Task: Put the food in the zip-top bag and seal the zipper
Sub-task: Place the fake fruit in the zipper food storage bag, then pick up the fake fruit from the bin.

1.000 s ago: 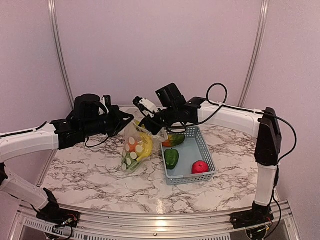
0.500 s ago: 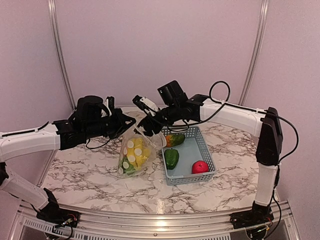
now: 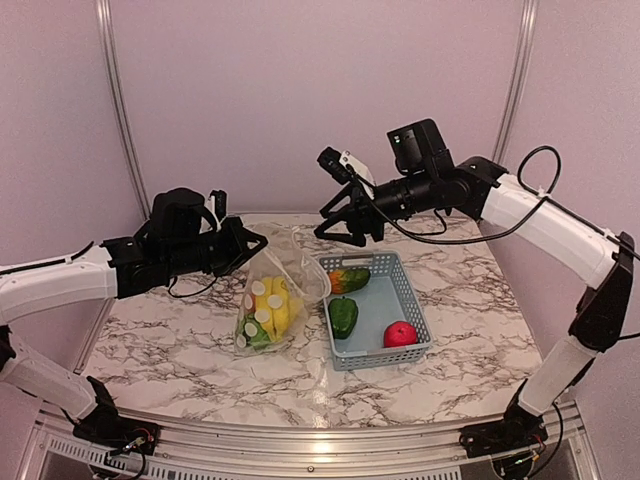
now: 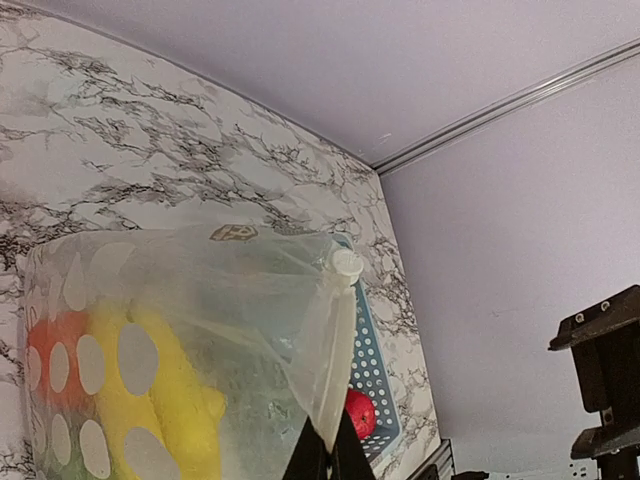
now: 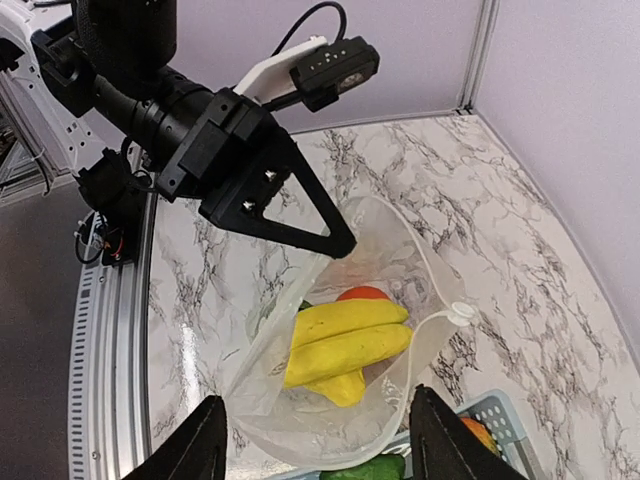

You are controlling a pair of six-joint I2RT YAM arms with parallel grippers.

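The clear zip-top bag [image 3: 272,305] with white dots stands open-mouthed on the table, left of the basket. My left gripper [image 3: 260,241] is shut on its mouth edge and holds it up; the pinch shows in the left wrist view [image 4: 330,455]. Inside lie a yellow banana [image 5: 345,340], an orange [image 5: 363,294] and a dark green piece [image 3: 252,335]. The zipper [image 5: 425,255] is unsealed, its white slider [image 5: 462,313] at one end. My right gripper [image 3: 340,236] hangs open and empty above the bag and basket, its fingers [image 5: 200,445] clear of the bag mouth.
The light-blue slotted basket [image 3: 412,300] right of the bag holds a green pepper [image 3: 343,316], a red apple [image 3: 400,334] and an orange-and-green piece [image 3: 348,279]. Pale walls with metal rails close in the back of the marble table.
My right gripper has opened and risen up and to the right, away from the bag's mouth. The bag has sagged a little lower. The left gripper keeps its hold.
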